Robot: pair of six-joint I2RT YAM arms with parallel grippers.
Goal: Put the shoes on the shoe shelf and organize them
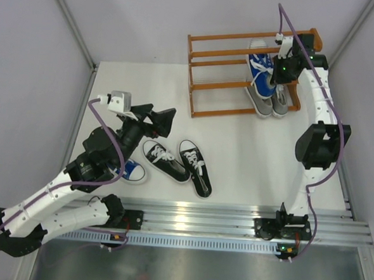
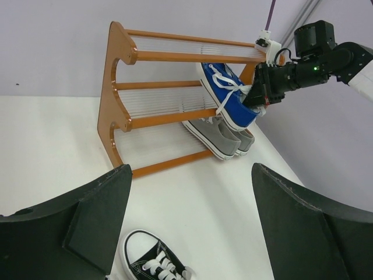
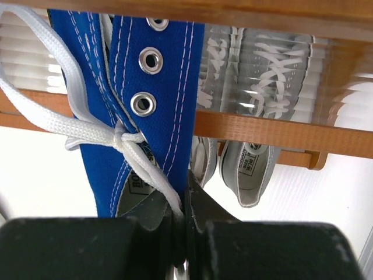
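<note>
Grey pair (image 1: 270, 102) sits on shoe shelf (image 1: 211, 56) bottom tier; my right gripper (image 1: 281, 68) clamps blue shoe (image 1: 260, 80) at middle tier. Black pair (image 1: 179, 162), second blue shoe (image 1: 132, 170) wait on surface (image 1: 249, 156) by my left gripper (image 1: 160, 120), jaws apart.

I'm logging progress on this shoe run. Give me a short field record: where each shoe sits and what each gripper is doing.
shelf: three tiers, far side of table
top tier: empty
middle tier: blue shoe, right end
bottom tier: grey pair, right end
on table: black pair, side by side; second blue shoe, partly under left arm
right gripper: shut on blue shoe
left gripper: open, holding nothing
left to shelve: three shoes
</note>
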